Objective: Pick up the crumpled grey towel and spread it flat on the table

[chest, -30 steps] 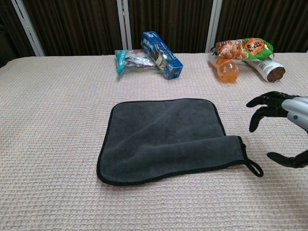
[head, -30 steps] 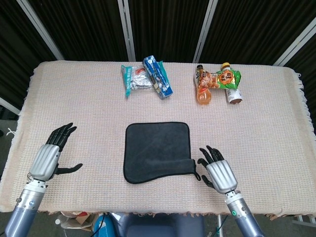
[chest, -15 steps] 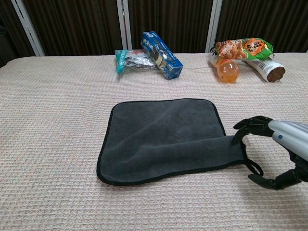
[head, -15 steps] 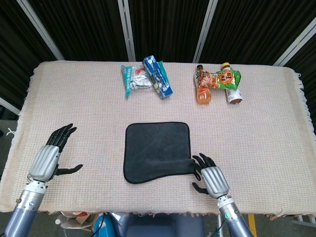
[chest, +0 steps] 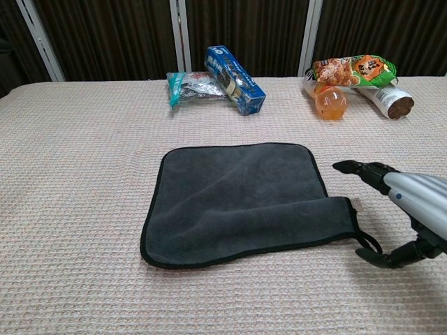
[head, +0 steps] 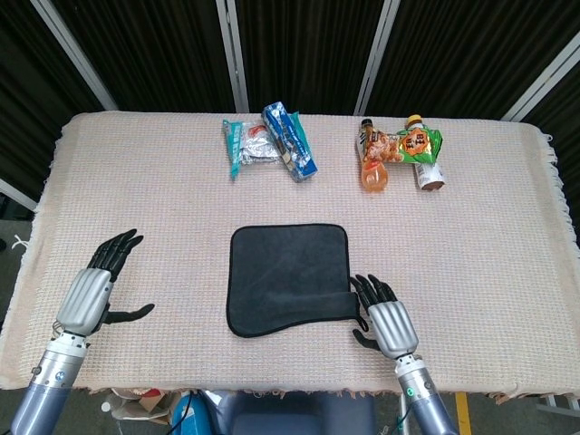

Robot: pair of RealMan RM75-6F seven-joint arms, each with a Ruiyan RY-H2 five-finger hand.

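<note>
Your grey microfibre towel with black edging [head: 286,277] lies mid-table on the beige woven cloth [head: 163,199], nearly flat, its near right corner folded over, hanging loop toward your right. It's roughly square, sides parallel to the table edges. Right hand [head: 385,317] hovers beside that corner, fingers spread, holding nothing; left hand [head: 91,292] open-fingered, well apart.

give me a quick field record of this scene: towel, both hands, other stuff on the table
towel: grey towel lies mostly flat at mid table, its near right corner folded, hanging loop by the right hand
right hand: right hand open, fingers spread beside that corner, holding nothing
left hand: left hand open, well left of the towel
far edge: snack packets, bottles and a snack bag
surface: table under a woven cloth
</note>
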